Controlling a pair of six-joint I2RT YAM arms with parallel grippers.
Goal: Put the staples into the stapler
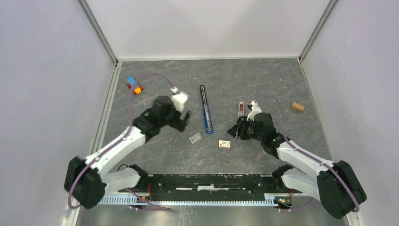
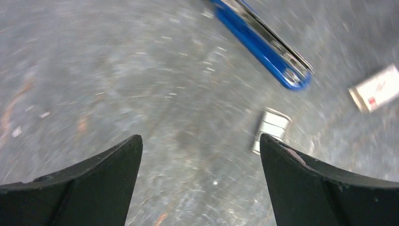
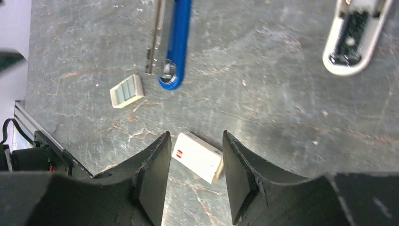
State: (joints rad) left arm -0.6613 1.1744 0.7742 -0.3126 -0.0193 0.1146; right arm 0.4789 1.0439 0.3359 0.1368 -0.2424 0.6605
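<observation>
The stapler [image 1: 205, 109] lies opened flat in the middle of the worktop [image 1: 263, 84], with the staples [image 1: 195, 138] just beside its near end. The strip is thin and flat, so closing fingers may only push it, or knock the stapler askew. Its long axis runs near to far, blue rounded end toward the arms. The left fingers [image 2: 94, 183] stand wide and empty. The right fingers [image 3: 150, 183] are parted and hold nothing near a small white box [image 3: 197, 157].

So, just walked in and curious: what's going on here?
Two robot arms are at work on a blue stapler, which lies mid-table, seemingly opened out, with the staples loose near its end. The left hand hovers open and empty beside the staples; the right hand hangs open over a small white box. Nothing is held.
</observation>
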